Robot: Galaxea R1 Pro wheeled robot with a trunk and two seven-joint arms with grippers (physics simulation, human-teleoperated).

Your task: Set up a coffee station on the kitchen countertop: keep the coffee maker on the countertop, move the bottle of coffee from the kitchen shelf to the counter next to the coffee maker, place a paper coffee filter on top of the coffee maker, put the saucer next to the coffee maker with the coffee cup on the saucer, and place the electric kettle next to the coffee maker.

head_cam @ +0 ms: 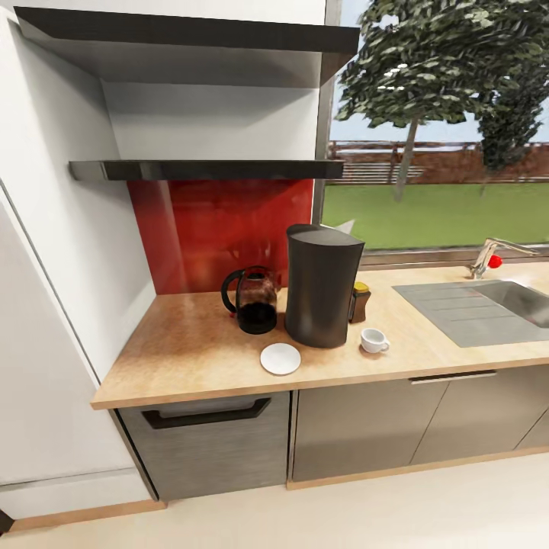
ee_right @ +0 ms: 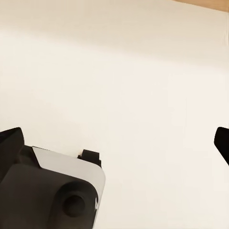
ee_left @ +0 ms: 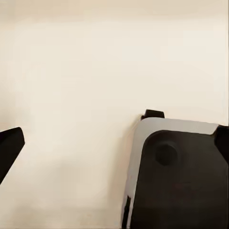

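long beige wood-grain countertop, seen from the head camera. left to right: rounded glass electric kettle with black loop handle, flat white saucer in front, tall dark grey coffee maker, small brown bottle of coffee tucked just behind its right side, tiny white coffee cup on bare wood, apart from the saucer. cup lies right of saucer, so the right arm looks nearer. both wrist cameras face pale floor; fingertips wide apart, both grippers open, nothing held.

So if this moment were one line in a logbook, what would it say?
kettle, saucer, coffee bottle beside coffee maker | cup off saucer | both grippers open
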